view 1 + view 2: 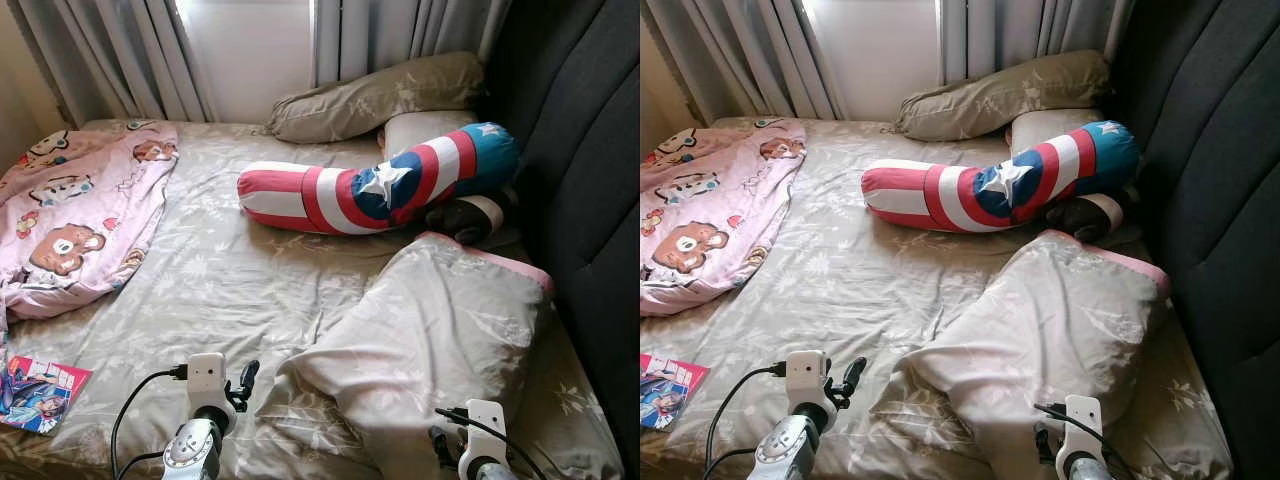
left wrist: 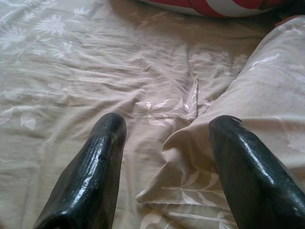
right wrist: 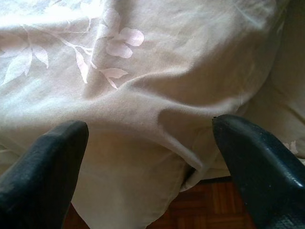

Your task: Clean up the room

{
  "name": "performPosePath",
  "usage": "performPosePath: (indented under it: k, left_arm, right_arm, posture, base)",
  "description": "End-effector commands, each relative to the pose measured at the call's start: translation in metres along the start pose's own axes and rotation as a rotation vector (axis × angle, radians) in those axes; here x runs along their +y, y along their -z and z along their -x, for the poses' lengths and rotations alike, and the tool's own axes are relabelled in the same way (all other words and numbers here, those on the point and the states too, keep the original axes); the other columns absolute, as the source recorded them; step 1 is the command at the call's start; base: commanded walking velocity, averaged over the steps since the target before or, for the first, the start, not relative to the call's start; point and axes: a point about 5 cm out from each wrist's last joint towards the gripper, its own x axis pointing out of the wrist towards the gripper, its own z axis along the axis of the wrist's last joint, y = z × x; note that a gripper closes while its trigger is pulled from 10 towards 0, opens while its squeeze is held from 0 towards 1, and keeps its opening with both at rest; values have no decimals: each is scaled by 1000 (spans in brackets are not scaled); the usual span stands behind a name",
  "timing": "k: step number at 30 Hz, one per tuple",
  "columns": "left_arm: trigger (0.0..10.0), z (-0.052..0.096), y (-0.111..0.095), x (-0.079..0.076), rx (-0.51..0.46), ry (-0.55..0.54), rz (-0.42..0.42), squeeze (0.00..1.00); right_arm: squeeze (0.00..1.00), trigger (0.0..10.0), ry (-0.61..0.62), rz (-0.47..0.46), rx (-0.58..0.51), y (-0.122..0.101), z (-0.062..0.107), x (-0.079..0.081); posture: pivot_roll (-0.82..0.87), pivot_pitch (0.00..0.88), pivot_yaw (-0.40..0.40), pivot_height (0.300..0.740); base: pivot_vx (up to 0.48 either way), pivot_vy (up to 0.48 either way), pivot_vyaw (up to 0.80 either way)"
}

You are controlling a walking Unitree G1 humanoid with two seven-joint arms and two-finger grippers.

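Note:
A big beige floral blanket with a pink edge lies crumpled on the front right of the bed. My left gripper is open well above the sheet, and the blanket's near corner shows between its fingers. From the head view, that gripper sits at the blanket's left edge. My right gripper is open too, low at the bed's front edge, with the blanket's overhanging fabric right in front of its fingers. Nothing is gripped.
A red, white and blue shield-print bolster lies across the bed, with a beige pillow behind it. A pink cartoon blanket covers the left side and a comic book lies front left. The dark headboard stands on the right. Wooden floor shows below the bed edge.

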Motion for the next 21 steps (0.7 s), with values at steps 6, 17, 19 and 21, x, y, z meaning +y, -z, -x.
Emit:
performPosePath:
  k: [6,17,19,21]
  left_arm:
    - [10000,3,6,0,20,0,1,0]
    - [10000,2,4,-2,19,16,-1,0]
    - [10000,2,4,-2,22,17,-2,0]
    - [10000,2,4,-2,23,17,-3,0]
  right_arm:
    - [0,10000,0,0,15,6,1,2]
    - [0,10000,-8,-4,6,1,-1,9]
    - [0,10000,-8,-4,4,0,-1,9]
    - [0,10000,-9,-5,3,0,-1,9]
  posture:
    - [81,0,-20,740]
    - [83,0,-19,740]
    - [82,0,-17,740]
    - [81,0,-16,740]
  base:
    - [0,0,0]
    - [0,0,0]
    - [0,0,0]
    - [0,0,0]
